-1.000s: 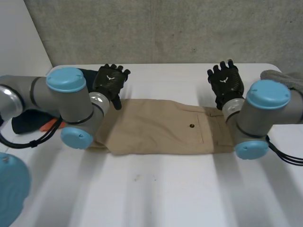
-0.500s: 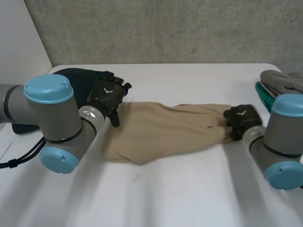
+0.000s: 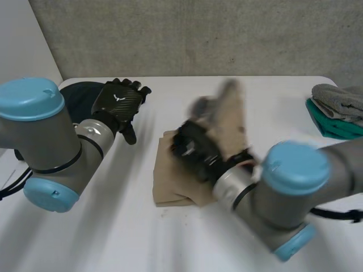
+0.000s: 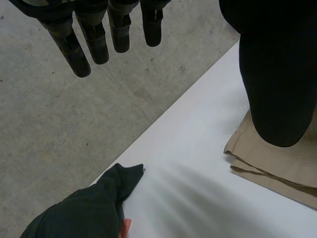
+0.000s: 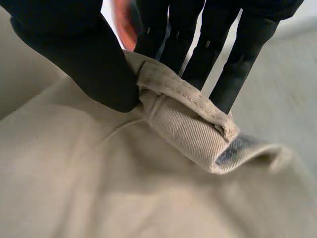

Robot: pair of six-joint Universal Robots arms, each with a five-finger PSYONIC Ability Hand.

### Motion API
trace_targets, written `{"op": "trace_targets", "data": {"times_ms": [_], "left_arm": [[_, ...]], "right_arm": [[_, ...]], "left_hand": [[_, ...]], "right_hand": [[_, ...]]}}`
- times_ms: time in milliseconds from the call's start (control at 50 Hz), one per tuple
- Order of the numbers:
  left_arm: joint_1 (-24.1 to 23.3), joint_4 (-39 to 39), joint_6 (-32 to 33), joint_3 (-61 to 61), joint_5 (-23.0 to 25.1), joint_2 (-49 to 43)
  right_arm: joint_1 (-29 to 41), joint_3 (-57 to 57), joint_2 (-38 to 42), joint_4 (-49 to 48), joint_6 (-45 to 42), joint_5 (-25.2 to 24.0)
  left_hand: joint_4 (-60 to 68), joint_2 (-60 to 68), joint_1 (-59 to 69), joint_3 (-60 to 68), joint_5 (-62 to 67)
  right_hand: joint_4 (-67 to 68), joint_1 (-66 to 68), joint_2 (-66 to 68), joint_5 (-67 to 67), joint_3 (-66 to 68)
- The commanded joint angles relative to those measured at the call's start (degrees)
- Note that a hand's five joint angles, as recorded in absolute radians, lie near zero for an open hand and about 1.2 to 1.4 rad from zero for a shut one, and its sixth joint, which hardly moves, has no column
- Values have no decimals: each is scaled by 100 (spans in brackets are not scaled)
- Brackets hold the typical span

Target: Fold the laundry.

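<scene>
Trousers (image 3: 167, 181) lie half-folded on the table (image 3: 113, 238), what looks like a waistband edge pinched by the right hand (image 3: 193, 148); left hand (image 3: 116, 102) hovers, fingers straight. Shallow pinch could slip, skewing the fold.

Head camera overlooks the table (image 3: 170, 102); wrist cameras closely share the trousers (image 3: 170, 178).

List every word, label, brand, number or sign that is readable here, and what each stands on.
No readable words or numbers anywhere.
Left hand: a small white emblem on its back, no letters.
Khaki trousers: a grey-blue patch inside the waistband fold that the right hand pinches, perhaps a label, too blurred to read.
</scene>
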Motion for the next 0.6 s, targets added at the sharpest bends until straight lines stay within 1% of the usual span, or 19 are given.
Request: {"op": "trace_targets", "data": {"times_ms": [20,40,60,120,140,200,220,260,280,340,360,420,440,500,540,580,600], "left_arm": [[23,5,-126,-95,-29,107],[32,5,-144,-95,-38,125],[32,-4,-171,-95,-38,143],[75,5,-328,-86,-29,248],[76,5,-381,-77,-29,274],[76,5,-680,-7,-29,345],[67,5,-768,11,-29,345],[32,5,-1013,98,-20,354],[6,5,-1084,142,-29,362],[-91,-56,-1356,344,-46,336],[-144,-57,-1418,388,-47,310],[-416,-118,-1533,520,-47,161],[-504,-136,-1533,555,-47,82],[-890,-232,-1533,740,-90,-348],[-1005,-320,-1533,845,-213,-568],[-1120,-452,-1524,951,-529,-876],[-1137,-496,-1524,977,-643,-990]], "right_arm": [[475,-302,731,-76,-497,-288],[484,-346,731,-76,-463,-183],[493,-364,679,-67,-332,71],[476,-320,538,-67,168,380],[441,-250,320,-67,745,459],[344,-92,-234,-76,1986,504],[257,4,-619,-76,2895,521],[142,40,-920,-67,3796,539],[-33,66,-1209,20,4557,548],[-411,58,-1466,371,5363,530],[-752,-38,-1519,799,5582,530],[-1018,-249,-1388,1293,5593,539],[-1123,-459,-1213,1617,5585,539],[-1133,-828,-826,2094,5585,548],[-1133,-1242,-404,2516,5585,557],[-1142,-1496,-132,2762,5576,548],[-1142,-1715,165,2972,5576,539]], "left_hand": [[-169,-193,-75,-234,-294],[-169,-193,-75,-234,-294],[-169,-193,-75,-234,-294],[-169,-193,-75,-234,-294],[-169,-193,-75,-234,-294],[-169,-193,-75,-234,-294],[-164,-189,-70,-229,-290],[-131,-155,-37,-196,-256],[-130,-155,-37,-195,-256],[-80,-105,14,-145,-206],[-47,-71,47,-112,-172],[-13,-37,81,-78,-138],[-13,-37,81,-78,-138],[4,-21,98,-61,-122],[4,-21,98,-61,-122],[4,-21,98,-61,-122],[4,-21,98,-61,-122]], "right_hand": [[-4825,-4259,-4681,-4564,-4704],[-5603,-5037,-5460,-5343,-5482],[-5922,-5356,-5779,-5662,-5801],[-5922,-5356,-5779,-5662,-5801],[-5922,-5356,-5779,-5662,-5801],[-5922,-5356,-5779,-5662,-5801],[-5922,-5356,-5779,-5662,-5801],[-5922,-5356,-5779,-5662,-5801],[-5922,-5356,-5779,-5662,-5801],[-5922,-5356,-5779,-5662,-5801],[-5922,-5356,-5779,-5662,-5801],[-5922,-5356,-5779,-5662,-5801],[-5922,-5356,-5779,-5662,-5801],[-5922,-5356,-5779,-5662,-5801],[-5922,-5356,-5779,-5662,-5801],[-5922,-5356,-5779,-5662,-5801],[-5922,-5356,-5779,-5662,-5801]]}}
